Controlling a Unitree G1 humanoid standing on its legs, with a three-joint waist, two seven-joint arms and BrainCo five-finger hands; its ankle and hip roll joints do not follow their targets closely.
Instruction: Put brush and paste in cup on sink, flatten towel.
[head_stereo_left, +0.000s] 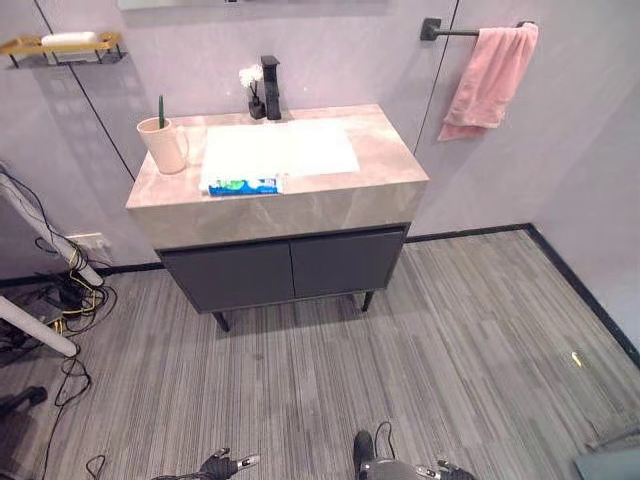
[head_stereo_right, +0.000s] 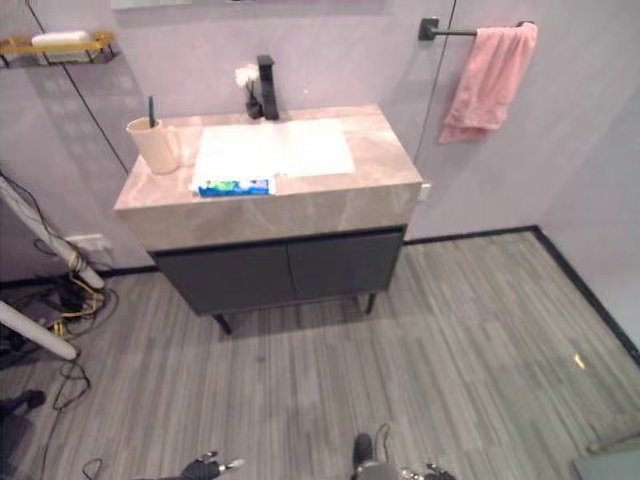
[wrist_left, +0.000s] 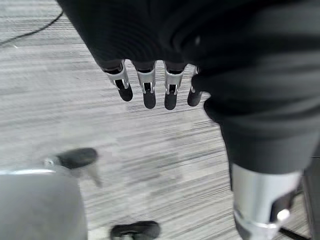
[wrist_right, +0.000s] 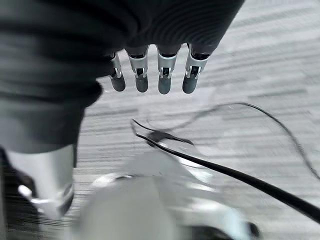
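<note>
With the brush (head_stereo_left: 160, 110) already standing in the cup (head_stereo_left: 165, 146) at the counter's (head_stereo_left: 300, 205) left edge, the paste (head_stereo_left: 243, 186) is lying at its front edge and the towel (head_stereo_left: 490, 80) hanging bunched, while both the left hand (wrist_left: 150, 82) and right hand (wrist_right: 150, 75) are hanging empty with fingers relaxed, so approaching the paste looks next.

The left hand (head_stereo_left: 222, 464) sits low at the bottom edge of the head views, left of centre, hanging above the floor with nothing in it. Its own wrist view shows its fingers (wrist_left: 148, 90) extending in a straight, relaxed row beyond the dark ribbed cover, dark tips side by side. The right hand (head_stereo_left: 432, 471) shows at the bottom edge to the right. Its fingers (wrist_right: 164, 77) likewise hang straight and loose, empty, below its dark cover.
</note>
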